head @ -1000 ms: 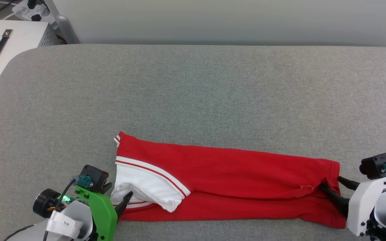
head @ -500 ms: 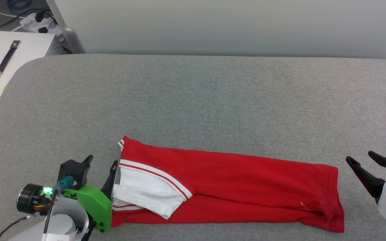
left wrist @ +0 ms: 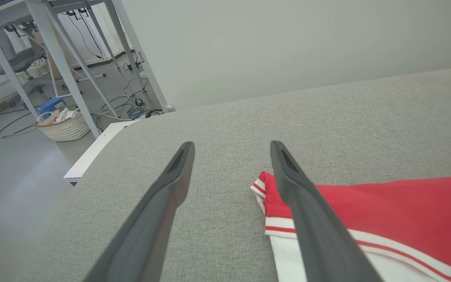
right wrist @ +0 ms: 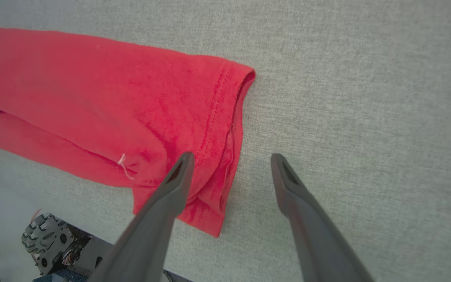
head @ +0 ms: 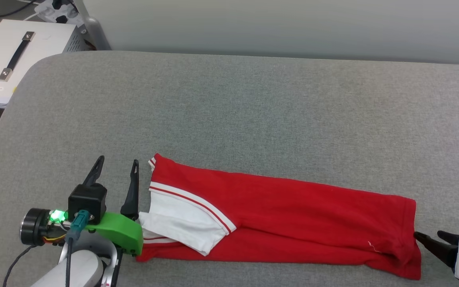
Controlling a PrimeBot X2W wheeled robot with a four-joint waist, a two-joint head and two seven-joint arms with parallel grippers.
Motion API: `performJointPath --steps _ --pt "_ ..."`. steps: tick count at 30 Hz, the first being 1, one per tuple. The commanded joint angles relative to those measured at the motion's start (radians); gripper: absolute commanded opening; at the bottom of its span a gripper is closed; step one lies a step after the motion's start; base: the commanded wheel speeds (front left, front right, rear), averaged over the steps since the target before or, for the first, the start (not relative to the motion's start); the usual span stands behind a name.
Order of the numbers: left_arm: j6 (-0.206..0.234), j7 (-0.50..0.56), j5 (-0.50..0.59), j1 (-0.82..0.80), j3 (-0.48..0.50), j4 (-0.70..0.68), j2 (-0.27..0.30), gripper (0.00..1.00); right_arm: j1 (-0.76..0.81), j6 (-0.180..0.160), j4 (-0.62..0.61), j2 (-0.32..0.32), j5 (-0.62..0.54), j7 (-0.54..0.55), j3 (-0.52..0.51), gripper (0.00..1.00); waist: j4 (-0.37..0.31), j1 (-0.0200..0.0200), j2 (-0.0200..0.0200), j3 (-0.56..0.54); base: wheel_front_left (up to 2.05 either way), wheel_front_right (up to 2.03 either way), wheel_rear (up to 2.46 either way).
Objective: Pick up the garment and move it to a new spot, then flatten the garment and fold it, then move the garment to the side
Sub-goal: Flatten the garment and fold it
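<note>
- Red folded garment [head: 293, 215] with white short sleeve and red-white stripe trim, laid flat as a long narrow strip on near part of grey fabric-covered counter [head: 253, 99], running left to right, right end slightly nearer the front edge.
- White sleeve lying on top at left end; stitched red hem at right end, small loose white thread just beside it.
- Left claw [head: 118, 160] on green bracket, just beside garment's left end, two dark fingers spread wide, only bare counter between them, holding nothing.
- Left wrist view: same claw [left wrist: 232, 144] wide, inner finger crossing over striped corner of garment [left wrist: 405, 211]; touching or not, cannot tell.
- Right claw [head: 428, 234] at garment's right end, tips just off the hem.
- Right wrist view: claw [right wrist: 232, 155] wide and empty, one fingertip over hem corner of garment [right wrist: 112, 109], other over bare counter; contact unclear.
- White box with black strap handle [head: 14, 59] off counter's far left corner.
- Pale woven basket [left wrist: 65, 127] on floor beside grey metal frame legs [left wrist: 53, 51], cables around.
</note>
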Motion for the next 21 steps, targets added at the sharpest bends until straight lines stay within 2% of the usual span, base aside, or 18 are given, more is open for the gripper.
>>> performJointPath --steps 1,8,14,21 --pt "0.002 -0.006 0.043 0.034 0.039 -0.005 -0.026 1.00 -0.005 -0.001 0.020 0.010 0.013 0.006 0.010 1.00 0.013 0.0000 0.0000 0.015 0.00 0.00 0.00" --pt "-0.034 -0.006 0.209 0.135 0.233 -0.016 -0.154 1.00 -0.049 -0.001 0.090 0.034 0.056 -0.006 0.055 1.00 0.038 0.0000 0.0000 0.045 0.00 0.00 0.00" --pt "-0.106 -0.006 0.335 0.195 0.353 0.002 -0.261 1.00 -0.084 -0.001 0.124 0.048 0.081 -0.025 0.129 1.00 0.056 0.0000 0.0000 0.065 0.00 0.00 0.00" --pt "-0.190 -0.006 0.452 0.229 0.431 0.014 -0.363 1.00 -0.121 -0.001 0.155 0.063 0.099 -0.054 0.218 1.00 0.072 0.0000 0.0000 0.075 0.00 0.00 0.00"
